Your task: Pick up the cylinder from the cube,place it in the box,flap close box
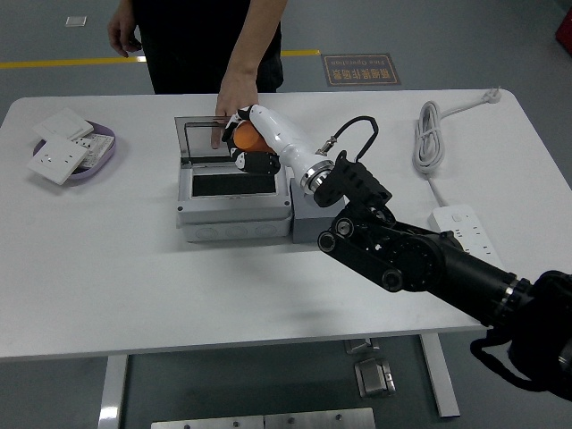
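My right hand [248, 143] is shut on the orange cylinder [248, 138] and holds it above the open grey box [234, 192], over its back edge. The box's lid [198, 137] stands open, with its dark opening [231, 183] facing up. The grey cube [313, 223] sits against the box's right side, mostly hidden behind my right forearm. A person's hand [225, 107] rests on the open lid from the far side. My left arm is not in view.
A purple dish [100, 152] with white switch plates [55, 161] sits at the far left. A white cable [433, 138] and a white power strip [469, 237] lie at the right. The person stands at the table's far edge.
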